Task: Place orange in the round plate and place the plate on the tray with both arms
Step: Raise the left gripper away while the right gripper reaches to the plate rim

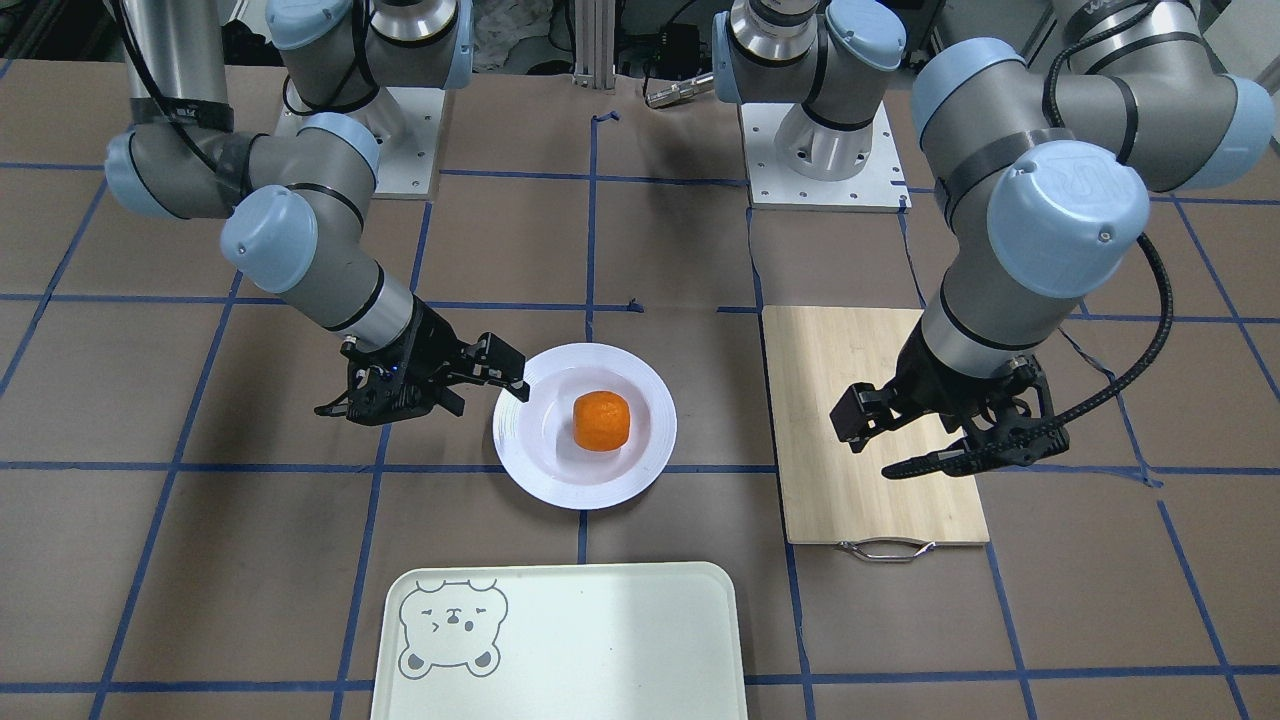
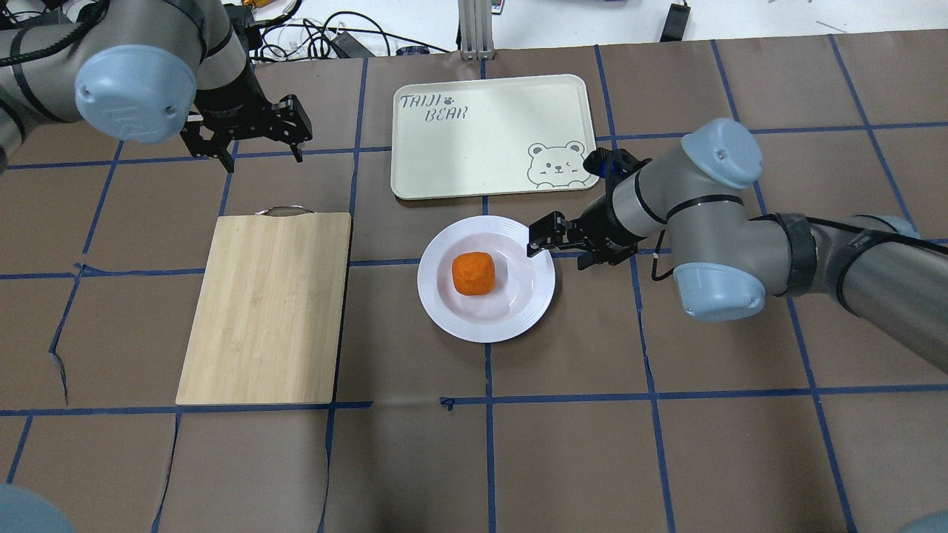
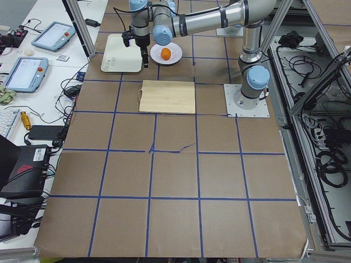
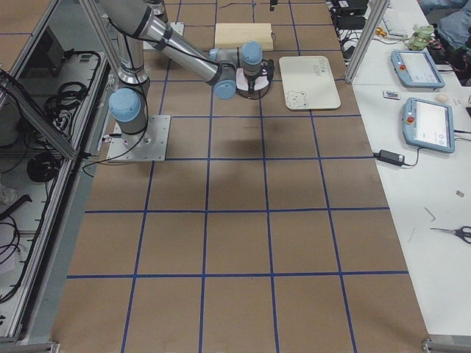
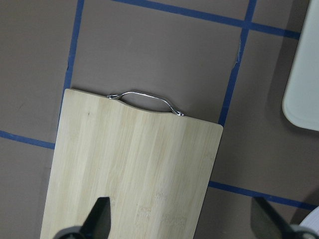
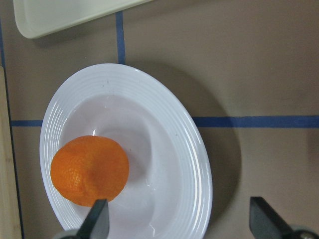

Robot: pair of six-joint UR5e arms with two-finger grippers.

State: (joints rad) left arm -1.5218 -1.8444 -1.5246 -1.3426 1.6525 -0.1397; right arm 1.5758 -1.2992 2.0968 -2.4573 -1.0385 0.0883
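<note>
Sitting in the sunken centre of the round plate (image 1: 655, 432), the orange (image 1: 601, 420) is at mid-frame in the front-facing view. The tray (image 1: 600, 640) lies at the bottom edge, apart from the plate. Left of the plate, the right hand (image 1: 480, 385) is spread, one finger over the plate's left rim. It does not touch. At right, the left hand (image 1: 930, 420) hangs spread and bare over the cutting board (image 1: 830, 480), all on the brown surface (image 1: 200, 560).

From overhead, the orange (image 2: 473, 273) and plate (image 2: 437, 296) sit at centre, just below the tray (image 2: 474, 148). The right hand (image 2: 563, 248) reaches the plate's upper right rim. The left hand (image 2: 259, 152) is at upper left, above the board (image 2: 266, 311).

The left wrist view shows that hand (image 5: 182, 224) wide apart, holding nothing, over the board (image 5: 139, 169).

In the right wrist view the fingertips (image 6: 97, 219) stand wide apart, straddling the plate's rim (image 6: 184, 149). One is beside the orange (image 6: 89, 169), the other outside the plate.
</note>
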